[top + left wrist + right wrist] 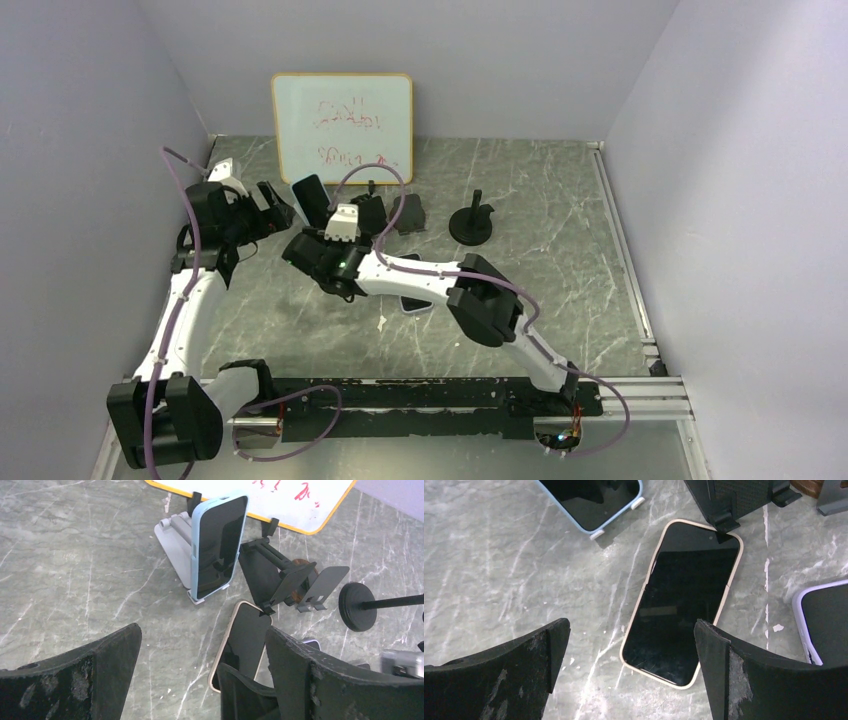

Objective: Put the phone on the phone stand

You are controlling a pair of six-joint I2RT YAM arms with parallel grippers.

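From the top, the white board with the orange edge [341, 125] has red scribbles on it that I cannot read. My right arm hides much of what lies under it on the grey stone table [560, 260]. The round black stand with a thin post [472, 222] is off to the right, apart from the rest.

From my left wrist, my left gripper [202, 645] is wide open and holds nothing. The phone in the light blue case [218, 545] leans upright on the small grey stand [172, 542]. The phone in the cream case [245, 640] lies flat on the table with its screen up. Its top corner touches the foot of the black folding stand [272, 572], and its low end is hidden behind a dark part of me.

From my right wrist, my right gripper [631, 645] is wide open above the cream phone and touches nothing. The screen is dark. A phone in a pale purple case [824, 620] is cut off at the right edge.
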